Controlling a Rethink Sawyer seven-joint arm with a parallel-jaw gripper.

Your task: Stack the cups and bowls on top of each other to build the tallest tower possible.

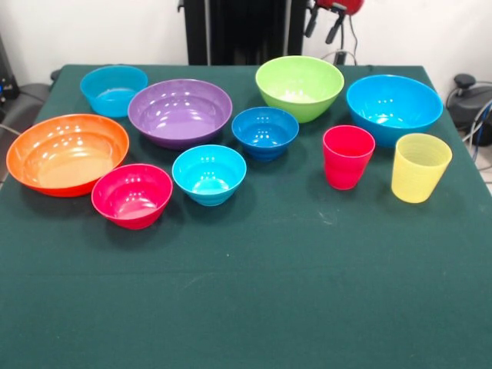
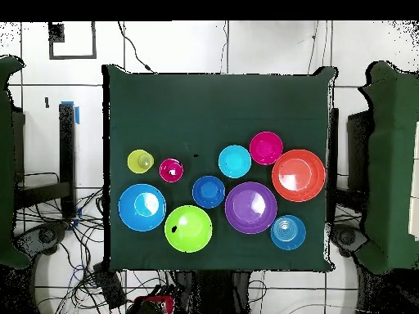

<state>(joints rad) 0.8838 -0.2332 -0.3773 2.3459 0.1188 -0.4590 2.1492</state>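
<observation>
The end effector [image 1: 325, 21] hangs drawn back at the far edge of the tabletop [image 1: 254, 292], whether spread or pressed together I cannot tell, and the green bowl [image 1: 300, 86] sits closest, just below and in front, every bowl and cup unstacked.

Red and black Sawyer arm [image 1: 336, 6], seen only in part.
A glossy red housing sits above two short dark prongs [image 1: 323, 23], with a thin black cable [image 1: 352, 34] trailing beside them.
</observation>
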